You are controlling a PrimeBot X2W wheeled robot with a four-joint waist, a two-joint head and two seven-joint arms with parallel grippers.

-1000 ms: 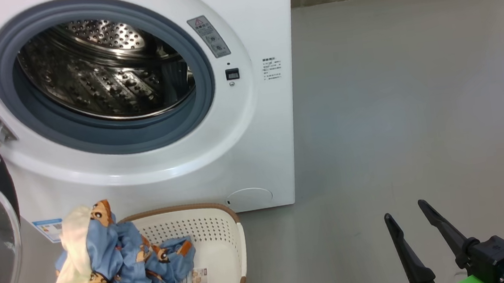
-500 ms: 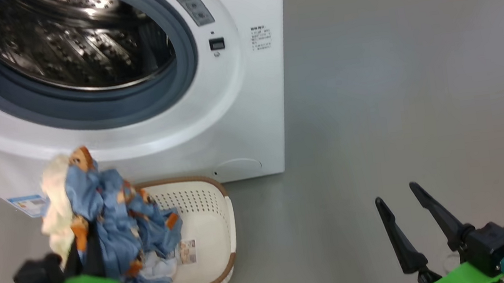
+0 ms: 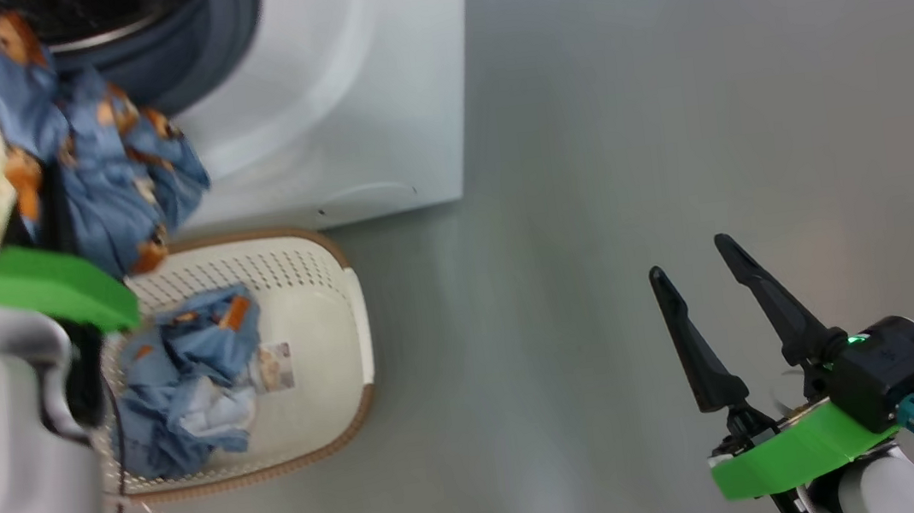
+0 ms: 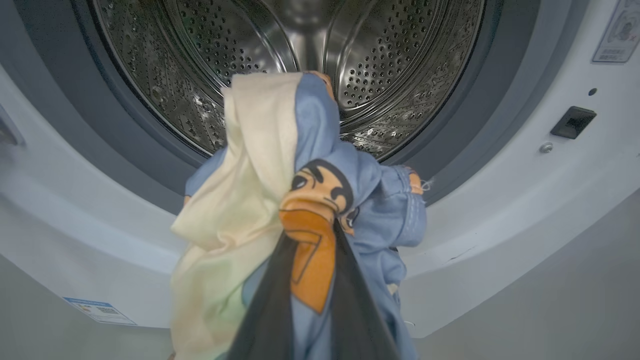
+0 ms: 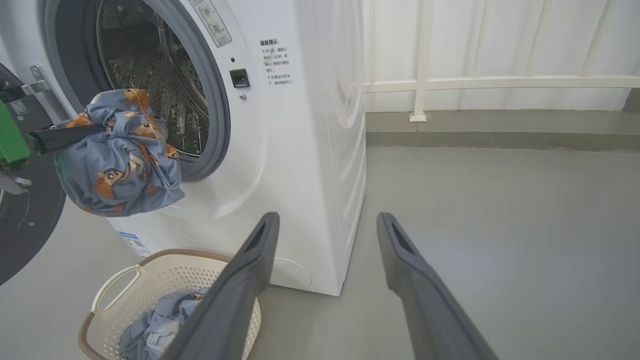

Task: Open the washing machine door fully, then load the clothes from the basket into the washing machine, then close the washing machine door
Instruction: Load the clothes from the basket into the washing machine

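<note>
facing the washing machine, drum open; basket on floor below w/ some clothes inside. soft, light bundle hangs at drum mouth, pinched in left tool; floppy, so grab mid-bunch. right tool spread wide, empty

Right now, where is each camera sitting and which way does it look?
Head view: on the robot's head, looking down at the basket and the washing machine; shows the pale left forearm and the open right claw.
Left wrist view: on the left wrist, looking into the drum; shows the left claw shut on the clothes bundle.
Right wrist view: on the right wrist, looking across at the machine's front; shows the right claw's two fingers.
Shared: all three show the bundle; head and right wrist views show the basket.
</note>
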